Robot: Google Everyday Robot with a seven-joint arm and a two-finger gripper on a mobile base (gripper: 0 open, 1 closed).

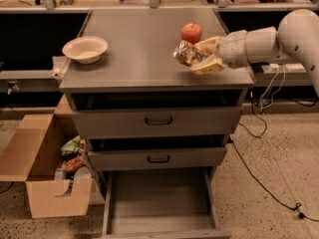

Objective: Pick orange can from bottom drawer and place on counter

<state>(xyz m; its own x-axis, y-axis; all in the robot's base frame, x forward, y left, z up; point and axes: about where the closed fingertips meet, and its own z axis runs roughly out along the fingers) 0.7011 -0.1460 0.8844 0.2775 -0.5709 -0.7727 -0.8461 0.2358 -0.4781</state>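
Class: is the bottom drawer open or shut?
Open: the bottom drawer is pulled out, its floor bare. The gripper holds the orange can over the counter.

Clenched claw (197,58) upper right, arm (259,45) outstretched

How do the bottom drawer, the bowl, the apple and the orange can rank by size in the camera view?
1. the bottom drawer
2. the bowl
3. the apple and the orange can look alike; the gripper, holding the can over the counter near the apple, hides part of it.
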